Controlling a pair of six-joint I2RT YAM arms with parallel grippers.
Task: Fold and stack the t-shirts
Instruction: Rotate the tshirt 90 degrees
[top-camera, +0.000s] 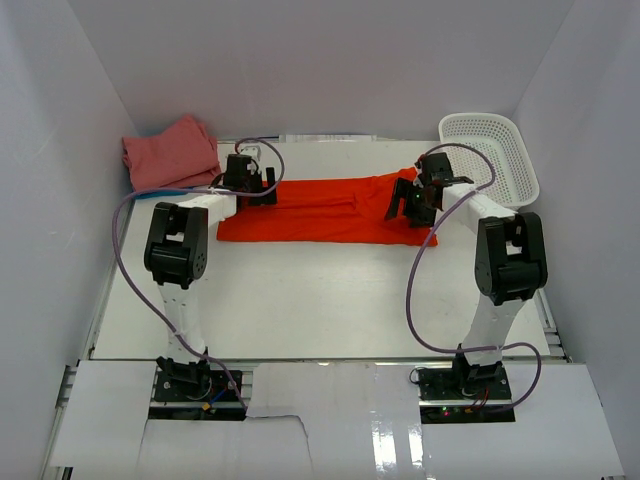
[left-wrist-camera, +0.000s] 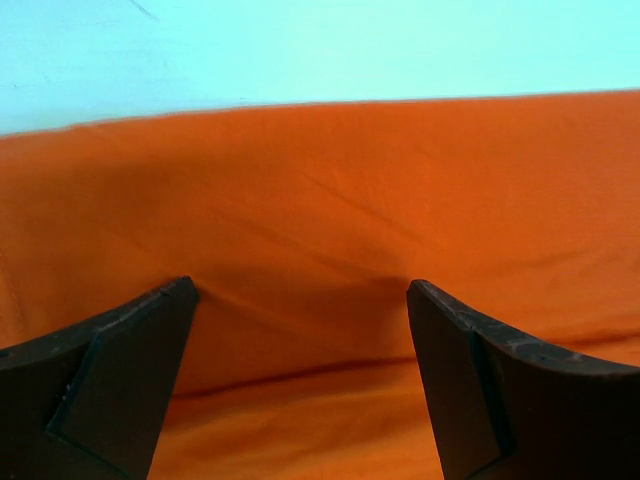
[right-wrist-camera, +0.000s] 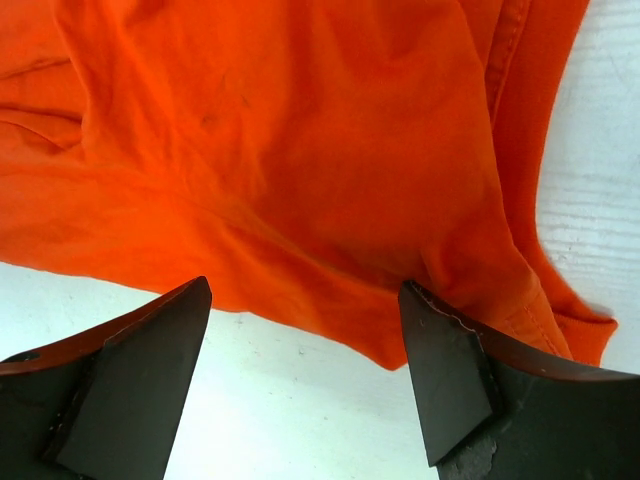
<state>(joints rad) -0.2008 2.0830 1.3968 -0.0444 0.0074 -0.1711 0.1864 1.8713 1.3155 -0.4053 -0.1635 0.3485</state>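
Observation:
The bright orange-red t-shirt (top-camera: 330, 212) lies as a long folded band across the back middle of the table. My left gripper (top-camera: 262, 188) is open over its left end; the cloth (left-wrist-camera: 330, 220) fills the left wrist view between the fingers. My right gripper (top-camera: 403, 207) is open over its right end, with the shirt's edge (right-wrist-camera: 300, 200) and bare table between the fingers. The salmon-pink t-shirt (top-camera: 172, 152) lies folded at the back left corner. A sliver of blue cloth (top-camera: 162, 194) shows under it by the left arm.
A white mesh basket (top-camera: 490, 155) stands at the back right against the wall. White walls close in the table on three sides. Purple cables loop from both arms.

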